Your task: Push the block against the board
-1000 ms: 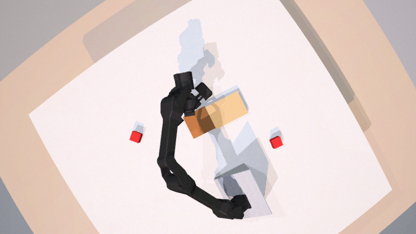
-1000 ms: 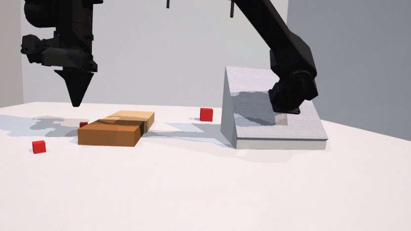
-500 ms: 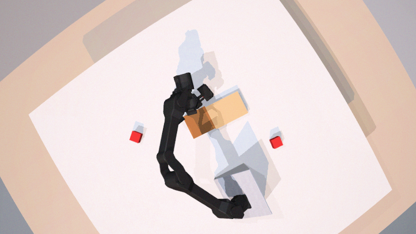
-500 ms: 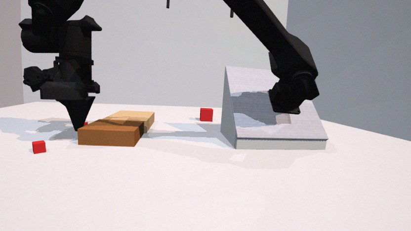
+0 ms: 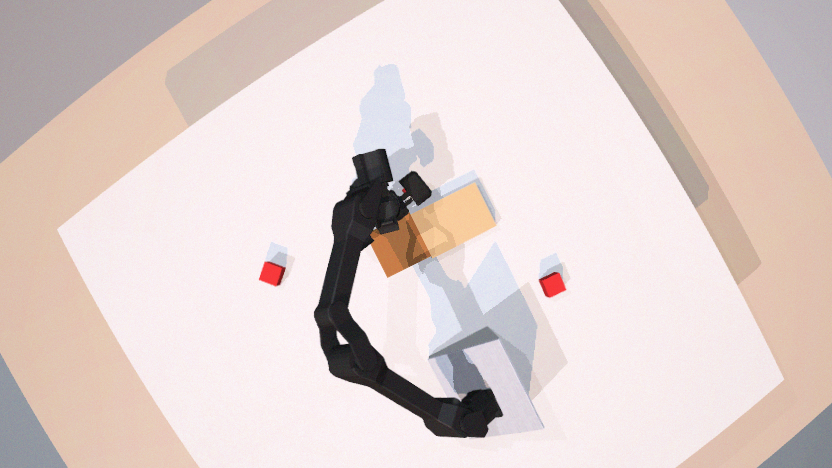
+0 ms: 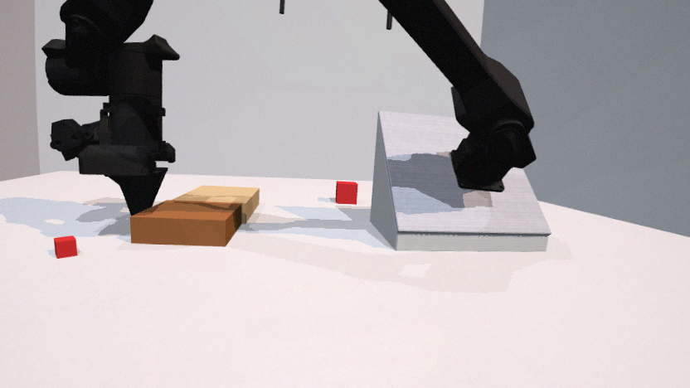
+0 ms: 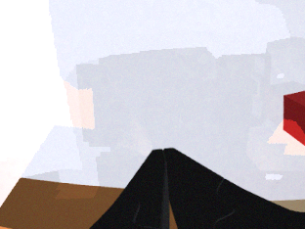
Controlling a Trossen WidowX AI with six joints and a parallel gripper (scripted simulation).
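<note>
The dark orange square block (image 5: 401, 256) (image 6: 186, 224) (image 7: 53, 206) lies on the white table top (image 5: 174, 244) (image 6: 337, 318). One of its sides rests against the end of the light tan board (image 5: 462, 215) (image 6: 224, 194), and their long edges look in line. My gripper (image 5: 385, 225) (image 6: 138, 208) (image 7: 163, 160) is shut and empty, pointing straight down. Its tip is low at the block's far corner, close to where the block meets the board. I cannot tell whether it touches. In the top view the wrist hides the fingertips.
A grey wedge-shaped ramp (image 5: 506, 384) (image 6: 458, 212) carries the arm's base, right of the board. Small red cubes (image 5: 272, 273) (image 5: 552, 284) (image 6: 65, 246) (image 6: 346, 191) (image 7: 296, 117) stand on both sides. A tiny red one (image 5: 403, 190) sits by the wrist.
</note>
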